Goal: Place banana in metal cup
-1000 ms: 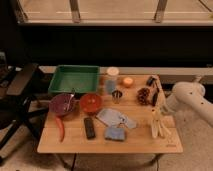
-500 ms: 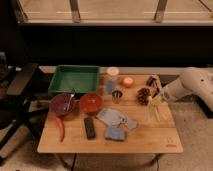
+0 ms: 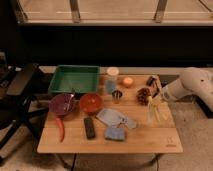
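Now: two-finger gripper [image 3: 158, 98] near right edge of wooden table [image 3: 150, 142], clamped shut on top of slim pale-yellow banana [image 3: 153, 111]; small shiny metal cup [image 3: 117, 95] mid-table. Banana to be held vertical, centred over rim, lowered tip-first before release.

claw [image 3: 158, 98] – clamped on banana [image 3: 155, 111] | over table [image 3: 150, 142] | metal cup [image 3: 117, 95] – well apart

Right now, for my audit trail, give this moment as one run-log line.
gripper: shut on banana; where: over table, right end; metal cup: mid-table, banana not inside
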